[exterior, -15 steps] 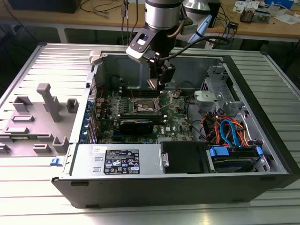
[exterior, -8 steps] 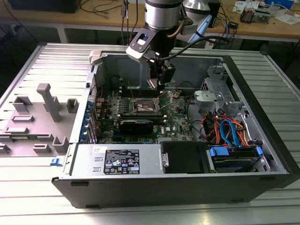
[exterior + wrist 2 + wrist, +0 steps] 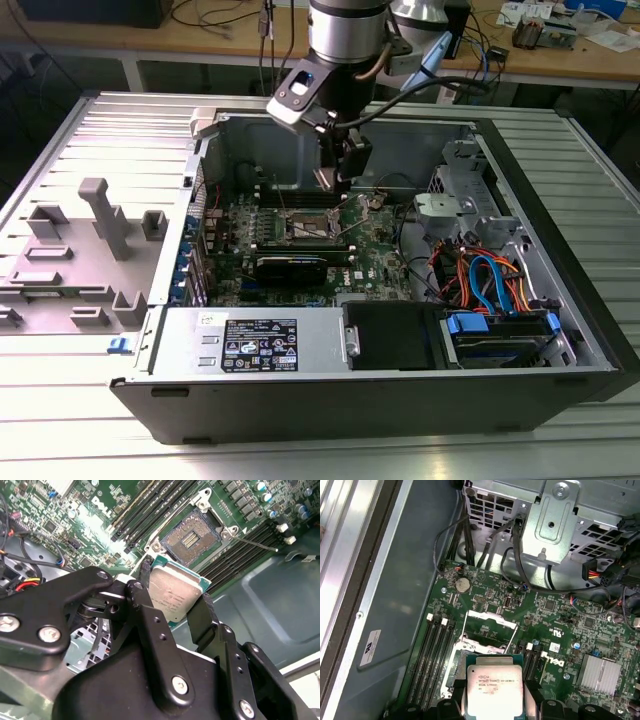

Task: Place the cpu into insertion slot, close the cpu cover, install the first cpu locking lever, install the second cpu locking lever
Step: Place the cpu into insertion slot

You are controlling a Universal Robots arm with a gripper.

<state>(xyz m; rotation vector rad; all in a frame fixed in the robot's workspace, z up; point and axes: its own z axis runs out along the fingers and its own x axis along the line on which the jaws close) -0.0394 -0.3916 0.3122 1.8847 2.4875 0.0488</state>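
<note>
ribbed metal table (image 3: 60,420), open computer case (image 3: 400,400) lying on it. the gripper (image 3: 172,602) has its fingers (image 3: 145,610) clamped on the cpu (image 3: 494,690) by its edges, hanging well above the board, off to the side of the bare insertion slot (image 3: 192,537). placing step, i'd say; seating wants the chip level and square to the socket.

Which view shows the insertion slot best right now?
The second wrist view: the insertion slot lies open and unobstructed beyond the cpu in the tool. In the first wrist view the cpu partly hides it; the exterior view shows it from afar, by the tool.
</note>
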